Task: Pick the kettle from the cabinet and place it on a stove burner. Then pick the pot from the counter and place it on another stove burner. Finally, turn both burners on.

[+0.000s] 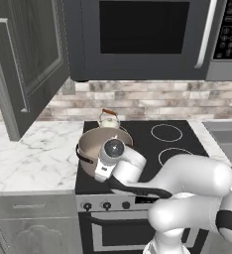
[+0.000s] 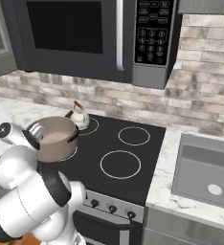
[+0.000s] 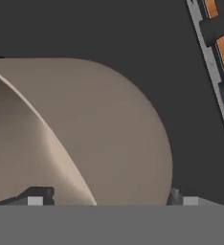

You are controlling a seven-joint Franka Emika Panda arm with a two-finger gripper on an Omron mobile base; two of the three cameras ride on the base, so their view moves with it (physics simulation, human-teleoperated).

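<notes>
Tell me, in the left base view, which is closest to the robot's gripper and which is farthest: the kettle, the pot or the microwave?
1. The pot, right at the gripper, on the front left burner.
2. The kettle, behind the pot, on the back left burner.
3. The microwave, high above the stove.

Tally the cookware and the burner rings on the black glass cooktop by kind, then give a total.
Small cream-white kettle with arched orange-brown handle: 1
Wide taupe-brown cooking pot with black loop handles: 1
Thin white burner rings left uncovered: 2
Total: 4
</notes>
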